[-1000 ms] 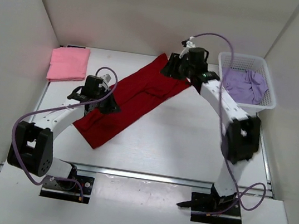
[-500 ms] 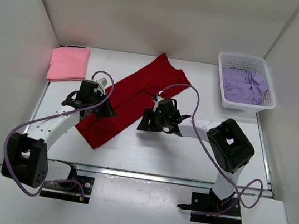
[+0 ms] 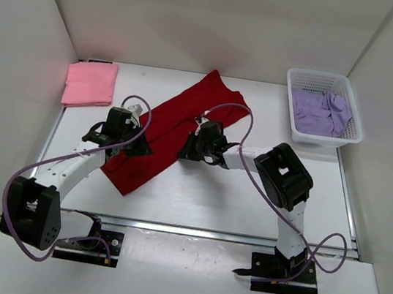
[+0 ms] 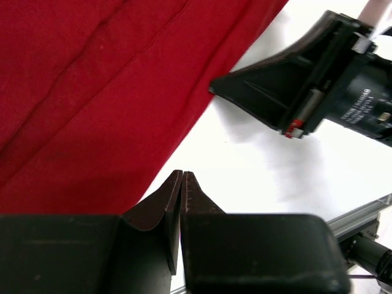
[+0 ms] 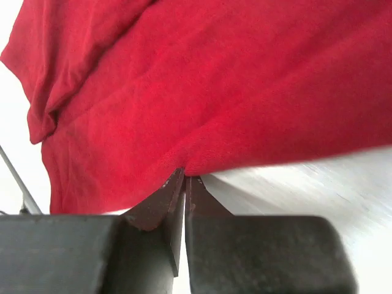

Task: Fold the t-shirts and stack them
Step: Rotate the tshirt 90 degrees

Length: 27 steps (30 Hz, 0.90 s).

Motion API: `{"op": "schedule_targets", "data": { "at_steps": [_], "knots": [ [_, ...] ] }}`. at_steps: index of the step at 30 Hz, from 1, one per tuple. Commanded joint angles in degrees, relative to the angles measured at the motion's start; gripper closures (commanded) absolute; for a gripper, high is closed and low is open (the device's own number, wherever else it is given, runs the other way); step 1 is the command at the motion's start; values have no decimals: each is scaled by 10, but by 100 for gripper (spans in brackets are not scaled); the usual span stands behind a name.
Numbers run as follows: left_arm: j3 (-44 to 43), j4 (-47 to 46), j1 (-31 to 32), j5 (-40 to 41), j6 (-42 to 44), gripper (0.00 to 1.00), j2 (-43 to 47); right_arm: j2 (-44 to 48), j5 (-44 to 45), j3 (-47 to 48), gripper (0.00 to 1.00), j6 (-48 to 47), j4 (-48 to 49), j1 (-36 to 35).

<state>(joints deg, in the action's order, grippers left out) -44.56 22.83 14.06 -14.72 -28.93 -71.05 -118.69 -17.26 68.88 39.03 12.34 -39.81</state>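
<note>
Both arms share one build. The left arm (image 3: pixel 68 163) and the right arm (image 3: pixel 289 231) have white tubular links joined by chunky black joint housings. Each stands on a black base plate (image 3: pixel 86 244) bolted at the near edge of the desk. A thin lavender cable (image 3: pixel 231 105) loops loosely along each arm. The left gripper (image 4: pixel 182 174) and the right gripper (image 5: pixel 184 176) have matte black fingers that taper from broad blocks into thin wedge tips. The right gripper's black body carries small white lettering and a red spot.
</note>
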Motion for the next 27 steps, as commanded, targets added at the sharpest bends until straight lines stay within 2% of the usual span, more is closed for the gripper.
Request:
{"op": "schedule_targets", "data": {
  "at_steps": [1,5,8,9,10,12,14,16,17,18,23,27],
  "knots": [
    [-1,-3,14,14,3,85,-7,28,-13,-35,100,-5,-4,30],
    [-2,-2,42,23,6,85,-27,164,-41,-187,100,-34,2,104],
    [-3,0,84,26,5,85,-50,224,-71,-248,97,-91,-75,187],
    [2,5,90,30,5,85,-61,237,-77,-266,86,-110,-98,197],
    [8,3,101,28,5,85,-66,237,-89,-274,82,-123,-101,214],
    [24,5,106,35,2,83,-71,270,-88,-296,64,-113,-90,233],
    [36,12,99,36,4,81,-58,305,-83,-330,55,-92,-71,236],
    [48,27,91,55,9,73,-47,352,-84,-350,51,-89,-78,238],
    [53,66,94,57,29,63,-45,409,-56,-388,51,-91,-115,222],
    [53,71,96,57,29,63,-47,409,-48,-388,51,-90,-123,209],
    [80,118,139,46,34,50,-40,512,-27,-473,51,-46,-177,155],
    [111,129,143,-1,32,43,-29,576,-13,-511,52,-7,-231,113]
  ]
}}
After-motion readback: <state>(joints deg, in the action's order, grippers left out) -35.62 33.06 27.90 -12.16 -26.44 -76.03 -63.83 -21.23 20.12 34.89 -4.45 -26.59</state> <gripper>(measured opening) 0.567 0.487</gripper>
